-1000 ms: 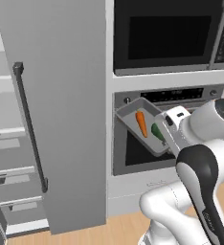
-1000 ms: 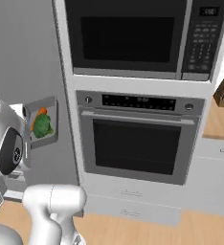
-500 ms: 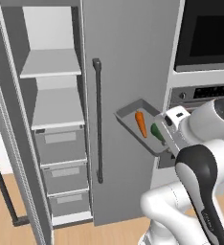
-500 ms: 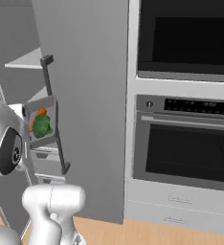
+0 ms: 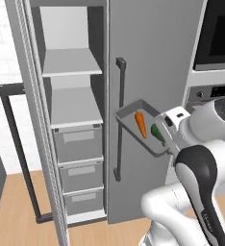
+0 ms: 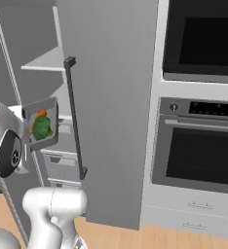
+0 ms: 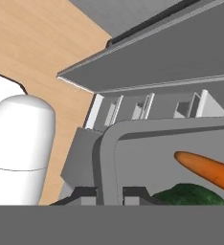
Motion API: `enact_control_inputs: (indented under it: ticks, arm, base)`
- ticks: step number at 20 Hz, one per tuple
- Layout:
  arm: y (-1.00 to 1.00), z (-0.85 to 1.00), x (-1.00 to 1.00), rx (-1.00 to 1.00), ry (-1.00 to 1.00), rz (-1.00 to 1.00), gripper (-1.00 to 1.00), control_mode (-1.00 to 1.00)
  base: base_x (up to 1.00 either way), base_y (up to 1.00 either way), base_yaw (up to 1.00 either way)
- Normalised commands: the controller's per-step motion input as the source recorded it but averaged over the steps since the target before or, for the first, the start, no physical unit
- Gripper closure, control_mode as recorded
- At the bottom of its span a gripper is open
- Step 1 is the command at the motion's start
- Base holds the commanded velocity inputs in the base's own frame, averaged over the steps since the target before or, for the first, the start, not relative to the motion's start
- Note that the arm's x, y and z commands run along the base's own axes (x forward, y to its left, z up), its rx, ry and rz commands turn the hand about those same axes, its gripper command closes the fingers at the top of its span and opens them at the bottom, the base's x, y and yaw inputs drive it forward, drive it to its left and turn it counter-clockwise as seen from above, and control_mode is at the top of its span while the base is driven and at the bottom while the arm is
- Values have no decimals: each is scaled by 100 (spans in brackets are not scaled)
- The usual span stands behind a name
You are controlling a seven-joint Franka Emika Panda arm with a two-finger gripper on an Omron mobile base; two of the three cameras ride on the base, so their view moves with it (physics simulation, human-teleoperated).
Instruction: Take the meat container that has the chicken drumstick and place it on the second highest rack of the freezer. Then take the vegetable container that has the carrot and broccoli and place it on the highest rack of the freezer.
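My gripper (image 5: 166,143) is shut on the near rim of the grey vegetable container (image 5: 133,115), holding it in the air in front of the freezer's closed right door (image 5: 153,57). In the container lie the orange carrot (image 5: 141,124) and the dark green broccoli (image 5: 157,133). The hand view shows the container's rim (image 7: 109,158) between my fingertips, with the carrot (image 7: 205,167) and broccoli (image 7: 185,194) inside. The freezer (image 5: 73,144) stands open on the left, with the highest rack (image 5: 68,62) and the second highest rack (image 5: 76,108) both bare. The meat container with the chicken drumstick is out of view.
Grey drawers (image 5: 78,141) sit under the racks. The opened freezer door's dark bar handle (image 5: 16,144) juts out at far left. The closed door's handle (image 5: 119,120) hangs behind the container's left end. A black oven (image 6: 203,151) is built in at the right.
The whole scene has slid to the right as the base drove left: the oven has left the centre and the open freezer compartment is in front. The container stays in my shut gripper.
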Motion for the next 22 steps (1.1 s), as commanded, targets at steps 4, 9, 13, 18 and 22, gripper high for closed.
enact_control_inputs:
  ticks: [4, 9, 13, 18, 22]
  arm:
    - [0, 0, 0, 0, 0, 0, 100, 100]
    - [0, 0, 0, 0, 0, 0, 100, 100]
    - [0, 0, 0, 0, 0, 0, 100, 100]
    - [0, 0, 0, 0, 0, 0, 100, 100]
    - [0, 0, 0, 0, 0, 0, 100, 100]
  base:
    - [2, 60, -4]
    - [5, 45, -5]
    - [14, 0, -7]
    - [19, 14, -4]
    - [38, 29, -3]
